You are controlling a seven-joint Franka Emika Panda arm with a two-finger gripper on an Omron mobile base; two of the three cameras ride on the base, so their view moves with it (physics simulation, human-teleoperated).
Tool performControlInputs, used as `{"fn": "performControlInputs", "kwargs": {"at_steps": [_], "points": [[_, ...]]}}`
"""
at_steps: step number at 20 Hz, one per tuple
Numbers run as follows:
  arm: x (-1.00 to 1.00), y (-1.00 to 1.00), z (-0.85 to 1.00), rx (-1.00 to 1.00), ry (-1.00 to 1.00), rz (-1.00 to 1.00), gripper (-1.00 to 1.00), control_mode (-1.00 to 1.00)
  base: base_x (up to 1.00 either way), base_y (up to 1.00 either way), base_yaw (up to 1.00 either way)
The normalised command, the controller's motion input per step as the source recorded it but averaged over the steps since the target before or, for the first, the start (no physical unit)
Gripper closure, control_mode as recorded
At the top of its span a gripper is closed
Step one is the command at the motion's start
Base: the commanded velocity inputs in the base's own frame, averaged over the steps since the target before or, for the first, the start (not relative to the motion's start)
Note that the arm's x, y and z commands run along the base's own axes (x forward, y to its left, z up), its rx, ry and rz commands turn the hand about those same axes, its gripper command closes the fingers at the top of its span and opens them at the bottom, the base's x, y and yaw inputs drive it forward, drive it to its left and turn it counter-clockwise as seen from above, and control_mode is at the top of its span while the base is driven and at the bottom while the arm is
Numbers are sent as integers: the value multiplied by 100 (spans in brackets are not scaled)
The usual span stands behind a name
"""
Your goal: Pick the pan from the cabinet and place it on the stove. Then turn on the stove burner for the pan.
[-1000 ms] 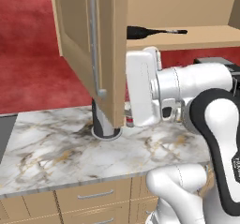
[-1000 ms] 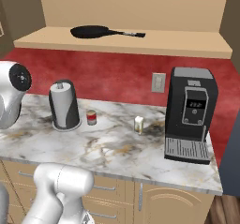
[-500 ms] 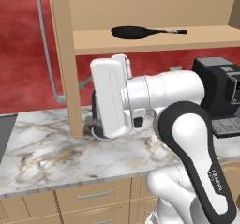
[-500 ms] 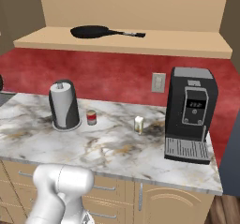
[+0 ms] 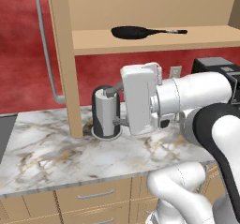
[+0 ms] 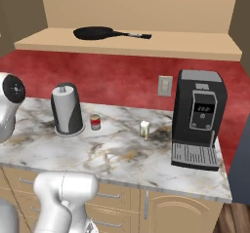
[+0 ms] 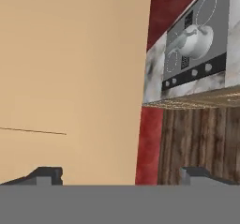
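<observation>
Pan [image 6: 95,32] lies flat on the open cabinet [image 5: 140,40] shelf, handle pointing right, above a marble tabletop [image 6: 122,154] with a paper towel holder [image 6: 67,109] and coffee machine [image 6: 200,117]. Jaws spread wide, holding nothing, beside the cabinet door [image 7: 70,78].

A kitchen: marble counter [image 6: 117,154], coffee machine [image 6: 199,119], wooden cabinet [image 5: 140,12], stove [image 7: 199,35] with knobs
</observation>
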Motion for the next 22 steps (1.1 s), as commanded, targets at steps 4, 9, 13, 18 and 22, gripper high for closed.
{"fn": "performControlInputs", "kwargs": {"at_steps": [4, 9, 13, 18, 22], "points": [[-9, -72, 0, -4, -41, 3, -100, -100, 0, 0, 0], [-2, -71, 11, -4, -42, 1, -100, -100, 0, 0, 0], [0, -72, 23, -4, -43, 3, -100, -100, 0, 0, 0], [0, -68, 26, -5, -42, 4, -100, -100, 0, 0, 0], [0, -63, 22, -5, -39, 5, -100, -100, 0, 0, 0]]}}
